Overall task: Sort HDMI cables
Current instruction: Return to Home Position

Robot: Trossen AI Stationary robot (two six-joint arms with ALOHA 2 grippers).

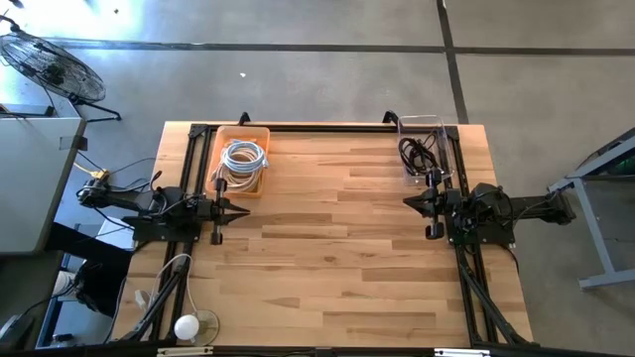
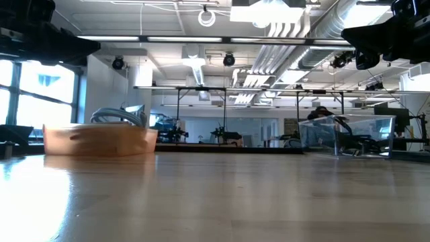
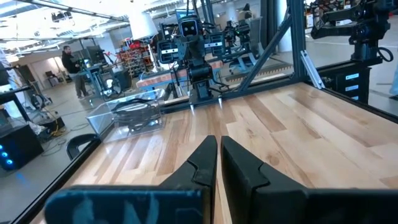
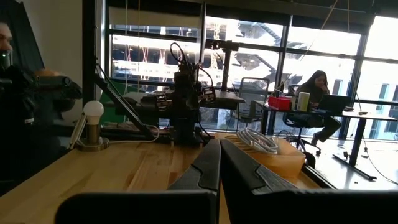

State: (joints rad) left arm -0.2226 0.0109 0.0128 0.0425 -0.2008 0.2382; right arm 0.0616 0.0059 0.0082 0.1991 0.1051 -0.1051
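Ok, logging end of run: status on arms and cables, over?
Left gripper shut, parked left edge. Right gripper shut, parked right edge. Pale cables in orange bin, black cables in clear bin. Nothing loose on the table between.

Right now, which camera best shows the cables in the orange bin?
The high view: it looks straight down into the orange bin, showing the pale coiled cables whole. The low and right wrist views catch only loops above the rim; the left wrist view misses them.
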